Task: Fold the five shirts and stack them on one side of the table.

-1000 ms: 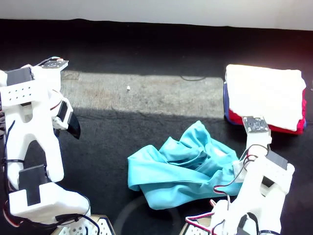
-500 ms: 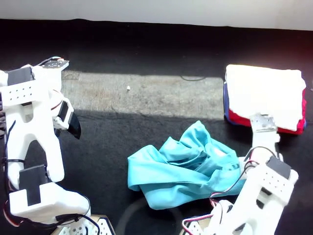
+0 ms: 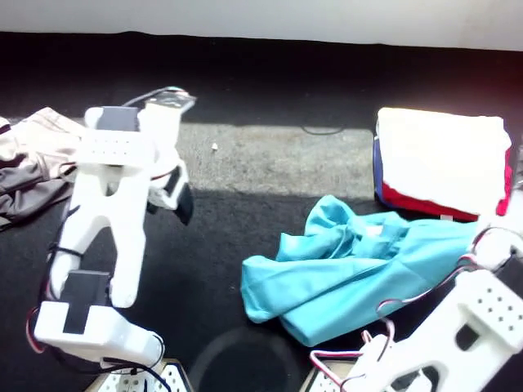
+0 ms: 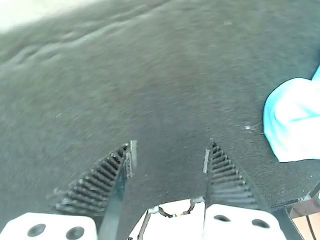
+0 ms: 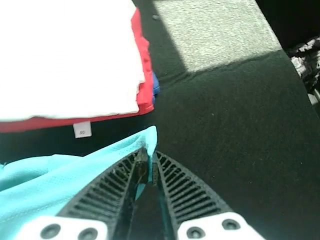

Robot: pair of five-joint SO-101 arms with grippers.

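A teal shirt (image 3: 351,265) lies crumpled on the black table, one edge stretched toward the right side. My right gripper (image 5: 149,157) is shut on that teal edge (image 5: 75,172), just in front of the folded stack (image 3: 441,155), which has a white shirt (image 5: 65,55) on top and red (image 5: 142,60) and blue layers under it. The right arm (image 3: 478,314) rises from the lower right corner. My left gripper (image 4: 169,150) hangs open above bare table left of the teal shirt (image 4: 295,120), with nothing between its fingers; in the high view it sits at the centre left (image 3: 181,204).
A pile of unfolded beige and dark shirts (image 3: 33,163) lies at the table's left edge. A sunlit grey strip (image 3: 278,159) crosses the table's middle. A black cable (image 3: 323,131) lies near the back.
The right gripper has dragged the teal shirt's edge rightward, stretching the shirt toward the stack. The left arm has swung right toward the centre, uncovering the pile of clothes at the left.
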